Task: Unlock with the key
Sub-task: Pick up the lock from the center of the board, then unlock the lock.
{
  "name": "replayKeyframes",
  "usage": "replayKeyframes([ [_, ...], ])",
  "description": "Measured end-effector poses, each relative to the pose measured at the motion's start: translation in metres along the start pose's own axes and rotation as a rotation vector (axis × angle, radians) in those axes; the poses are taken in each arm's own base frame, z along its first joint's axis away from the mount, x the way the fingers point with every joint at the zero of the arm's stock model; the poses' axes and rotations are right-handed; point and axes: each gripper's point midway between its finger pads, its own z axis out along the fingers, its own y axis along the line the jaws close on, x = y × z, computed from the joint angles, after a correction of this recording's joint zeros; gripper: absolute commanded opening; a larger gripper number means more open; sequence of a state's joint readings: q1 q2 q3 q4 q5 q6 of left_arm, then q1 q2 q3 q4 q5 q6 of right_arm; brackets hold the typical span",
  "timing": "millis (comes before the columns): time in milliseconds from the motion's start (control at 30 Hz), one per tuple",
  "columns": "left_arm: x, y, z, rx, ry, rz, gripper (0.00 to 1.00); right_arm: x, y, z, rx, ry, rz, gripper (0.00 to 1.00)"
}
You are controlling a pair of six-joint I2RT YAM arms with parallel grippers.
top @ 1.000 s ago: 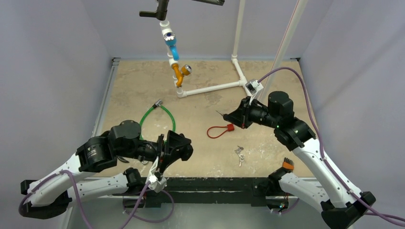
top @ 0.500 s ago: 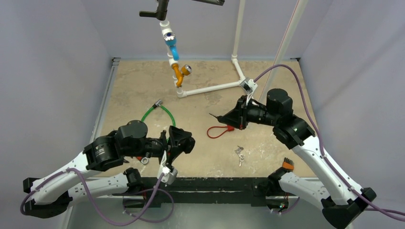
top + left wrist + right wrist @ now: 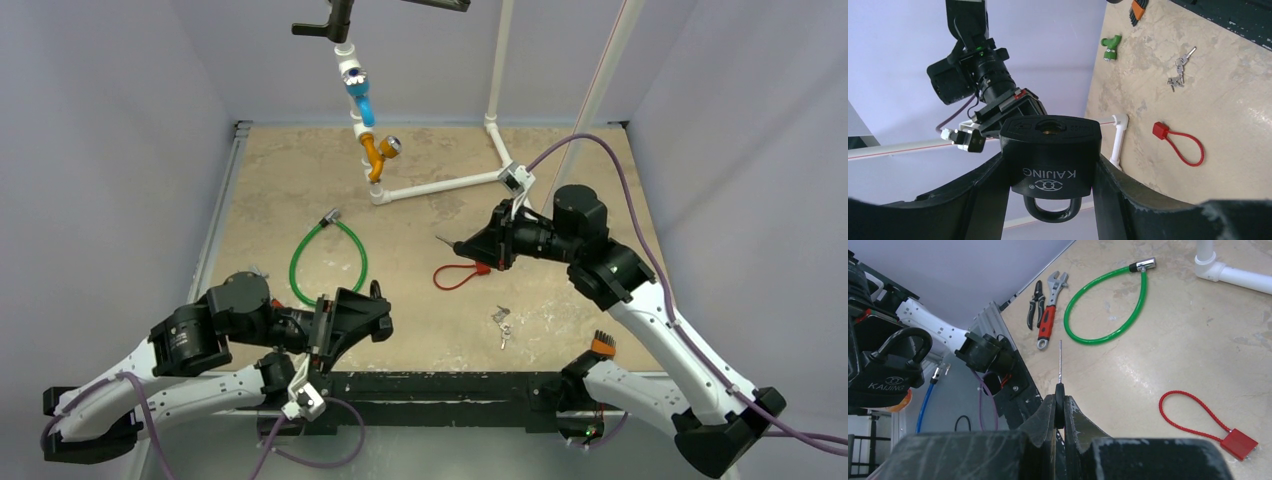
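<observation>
- We read "KAIJING" on the black padlock (image 3: 1050, 150), clamped by the left gripper (image 3: 372, 318), lower centre of its wrist view.
- The right gripper (image 3: 1059, 407) pinches the key (image 3: 1060, 362); we cannot see its head.

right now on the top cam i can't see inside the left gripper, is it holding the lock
observer: yes, the left wrist view shows the left gripper clamped on a black padlock, one finger on each side of its body.
operator: shackle open or closed
observer: it looks closed; the shackle loops out of the body downward in the wrist view.
operator: is the key really in the right gripper
observer: yes, the right wrist view shows the right gripper shut on the key, blade sticking straight out ahead. It is not yet at the keyhole; the padlock sits well left of the blade's line.
</observation>
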State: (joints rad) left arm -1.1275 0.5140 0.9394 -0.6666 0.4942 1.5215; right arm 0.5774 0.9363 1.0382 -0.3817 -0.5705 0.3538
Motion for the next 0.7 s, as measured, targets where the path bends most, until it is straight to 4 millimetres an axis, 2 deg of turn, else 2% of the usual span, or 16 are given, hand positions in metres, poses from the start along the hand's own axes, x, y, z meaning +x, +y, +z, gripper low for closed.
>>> replayKeyframes([
  [233,0.001,0.002,0.005,0.005,-0.006,0.058,0.0,0.002,-0.003,0.003,0.003,0.01,0.002,0.0],
  [433,0.008,-0.002,0.006,0.02,0.023,0.03,0.0,0.0,0.0,-0.001,-0.001,-0.003,-0.01,0.0],
  [533,0.022,-0.01,0.007,0.053,0.094,-0.062,0.0,-0.002,0.005,-0.004,-0.009,-0.009,-0.02,0.0],
  [633,0.049,-0.016,0.008,0.091,0.234,-0.2,0.0,-0.004,0.01,0.001,-0.027,-0.003,-0.036,0.0],
  [700,0.07,-0.018,0.007,0.095,0.349,-0.276,0.0,0.002,0.009,0.009,-0.028,0.027,-0.031,0.0],
])
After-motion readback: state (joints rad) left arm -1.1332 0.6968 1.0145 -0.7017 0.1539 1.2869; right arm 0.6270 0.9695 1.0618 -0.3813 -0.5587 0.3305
